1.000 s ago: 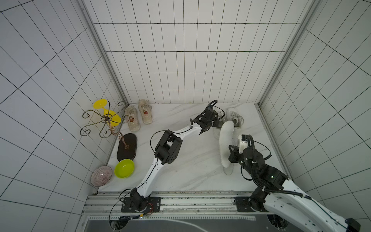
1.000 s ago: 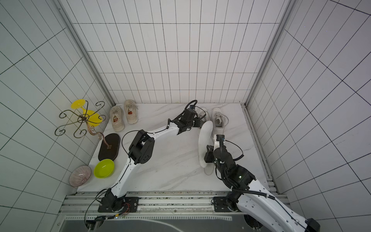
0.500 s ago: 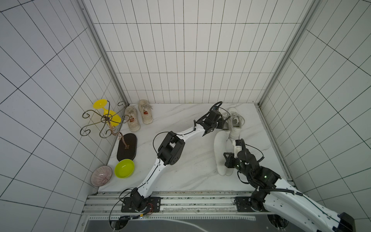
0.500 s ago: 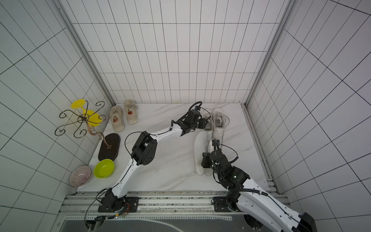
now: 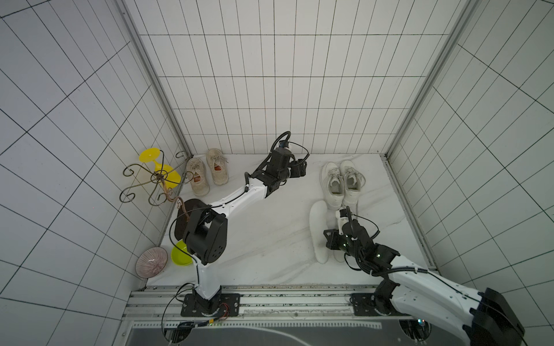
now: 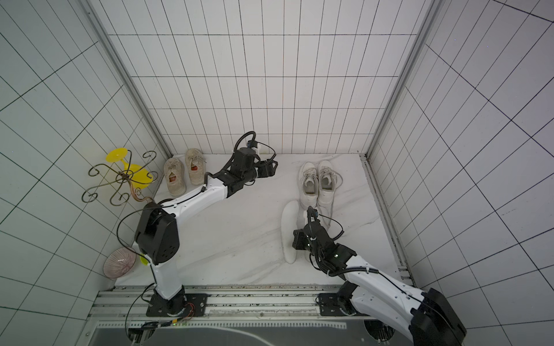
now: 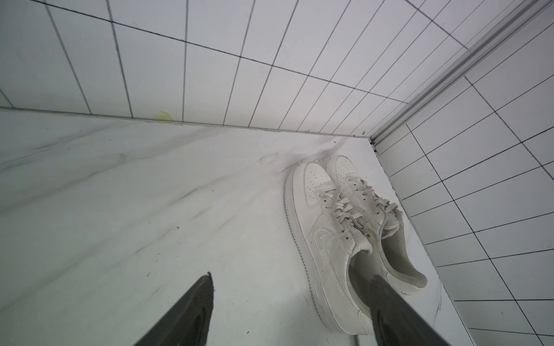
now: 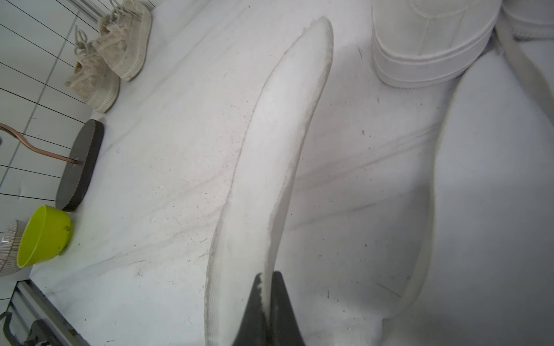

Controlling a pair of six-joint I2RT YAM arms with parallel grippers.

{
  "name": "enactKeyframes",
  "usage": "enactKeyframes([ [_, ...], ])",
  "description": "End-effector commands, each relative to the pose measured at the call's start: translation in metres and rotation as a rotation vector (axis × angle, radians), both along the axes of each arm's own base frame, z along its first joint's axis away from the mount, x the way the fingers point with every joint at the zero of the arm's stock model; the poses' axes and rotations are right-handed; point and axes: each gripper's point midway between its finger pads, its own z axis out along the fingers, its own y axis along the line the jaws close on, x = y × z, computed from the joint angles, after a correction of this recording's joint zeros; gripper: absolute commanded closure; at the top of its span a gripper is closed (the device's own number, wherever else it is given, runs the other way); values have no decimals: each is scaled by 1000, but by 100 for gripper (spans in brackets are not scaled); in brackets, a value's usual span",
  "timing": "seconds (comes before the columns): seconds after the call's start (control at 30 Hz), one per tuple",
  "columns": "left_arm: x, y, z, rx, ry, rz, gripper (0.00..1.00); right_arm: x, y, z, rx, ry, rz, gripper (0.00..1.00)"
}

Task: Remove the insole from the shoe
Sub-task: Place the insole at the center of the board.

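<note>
While the right claw (image 8: 267,277) pinches one edge of it, the insole (image 5: 319,230) sits tilted on the table (image 5: 269,239) — out of the shoe (image 5: 331,187), one end just beside its heel. The left claw (image 7: 291,277) hangs over the table near the shoe — jaws wide apart.

No readable text; swoosh emblem (image 7: 325,239) on white shoe (image 7: 329,269).

White insole (image 5: 318,230) lies tilted outside the white shoe (image 5: 332,187).
</note>
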Motion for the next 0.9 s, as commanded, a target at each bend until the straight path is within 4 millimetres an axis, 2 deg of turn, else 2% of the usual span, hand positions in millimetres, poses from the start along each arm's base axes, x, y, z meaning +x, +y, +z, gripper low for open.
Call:
enactKeyframes([
  [0.0, -15, 30, -19, 13, 38, 57, 20, 6, -6, -21, -19, 53, -44, 100],
  [0.17, -35, 66, -28, 25, 39, 120, 20, 4, -20, -48, -32, 136, -104, 100],
  [0.3, -47, 81, -35, 26, 42, 142, 20, 1, -38, -65, -53, 193, -166, 100],
  [0.37, -50, 85, -37, 31, 45, 150, 20, -1, -46, -72, -56, 224, -185, 96],
  [0.5, -53, 94, -38, 37, 47, 166, 20, -4, -62, -81, -84, 268, -227, 80],
  [0.6, -52, 101, -34, 51, 37, 181, 20, -4, -68, -77, -99, 256, -241, 64],
  [0.67, -51, 106, -32, 63, 38, 191, 20, -3, -71, -70, -101, 232, -247, 57],
  [0.87, -45, 128, -24, 128, 23, 260, 20, 7, -67, -29, -73, 112, -211, 42],
])
